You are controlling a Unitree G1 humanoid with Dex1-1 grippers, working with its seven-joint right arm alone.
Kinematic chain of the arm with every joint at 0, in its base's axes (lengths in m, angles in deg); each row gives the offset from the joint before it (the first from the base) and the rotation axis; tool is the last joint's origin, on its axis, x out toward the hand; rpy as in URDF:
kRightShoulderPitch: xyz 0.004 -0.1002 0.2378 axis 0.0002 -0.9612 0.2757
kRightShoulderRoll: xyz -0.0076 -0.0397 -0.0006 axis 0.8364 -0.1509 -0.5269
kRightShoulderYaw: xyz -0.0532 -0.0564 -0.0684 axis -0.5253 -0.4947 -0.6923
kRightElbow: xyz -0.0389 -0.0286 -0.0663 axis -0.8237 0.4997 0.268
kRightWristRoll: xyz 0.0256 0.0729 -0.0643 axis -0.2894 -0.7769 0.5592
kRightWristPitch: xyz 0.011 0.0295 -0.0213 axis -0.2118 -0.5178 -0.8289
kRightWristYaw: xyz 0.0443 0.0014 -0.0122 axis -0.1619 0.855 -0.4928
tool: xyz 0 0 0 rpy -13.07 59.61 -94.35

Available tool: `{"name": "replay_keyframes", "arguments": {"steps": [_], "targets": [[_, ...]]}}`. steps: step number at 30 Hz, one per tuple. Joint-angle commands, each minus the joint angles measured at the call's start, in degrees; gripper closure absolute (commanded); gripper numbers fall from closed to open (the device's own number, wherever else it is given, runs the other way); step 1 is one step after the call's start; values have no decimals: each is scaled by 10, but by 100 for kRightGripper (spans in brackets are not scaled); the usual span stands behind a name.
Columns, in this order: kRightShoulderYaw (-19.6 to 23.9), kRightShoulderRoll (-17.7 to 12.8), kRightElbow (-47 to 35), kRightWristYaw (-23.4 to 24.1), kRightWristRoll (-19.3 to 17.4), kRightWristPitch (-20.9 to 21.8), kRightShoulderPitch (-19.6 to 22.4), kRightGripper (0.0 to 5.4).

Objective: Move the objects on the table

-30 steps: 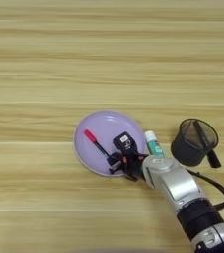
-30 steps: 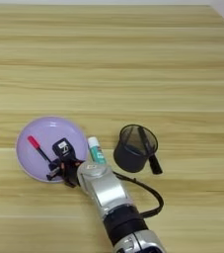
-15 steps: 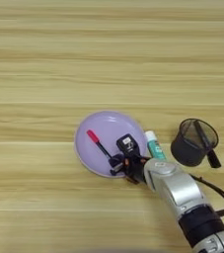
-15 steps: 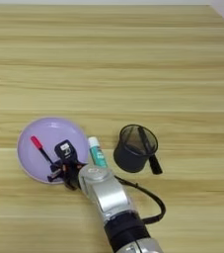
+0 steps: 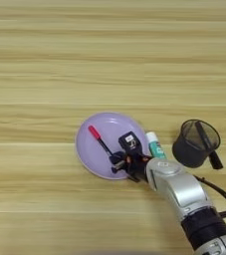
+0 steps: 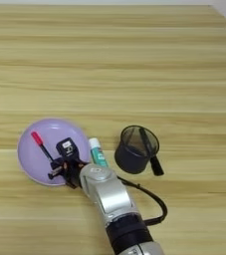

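Your counter [image 5: 45,60] carries a purple plate [image 5: 92,154] toward its near edge, with a black mesh cup [image 5: 194,144] near the plate's right. The glue stick [image 5: 155,148] lies just beside the plate's right rim. The pen [image 5: 100,143] rests on the plate, its lower end at the pincer [image 5: 125,158]; I cannot tell whether the fingers grip it. Pulling away carelessly could drag the pen off or nudge the glue stick.

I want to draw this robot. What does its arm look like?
The right arm is a shiny, rounded silver tube with a black band partway back from the gripper. A thin black cable loops beside it. The gripper is black with a small white sticker.
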Motion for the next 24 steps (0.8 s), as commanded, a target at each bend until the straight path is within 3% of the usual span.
{"name": "replay_keyframes", "arguments": {"steps": [1, 15, 24], "targets": [[9, 4, -36, 12, -7, 17, 25, 498], [59, -19, -137, 37, -21, -9, 8, 498], [82, -61, -181, 54, -5, -20, -21, 498]]}}
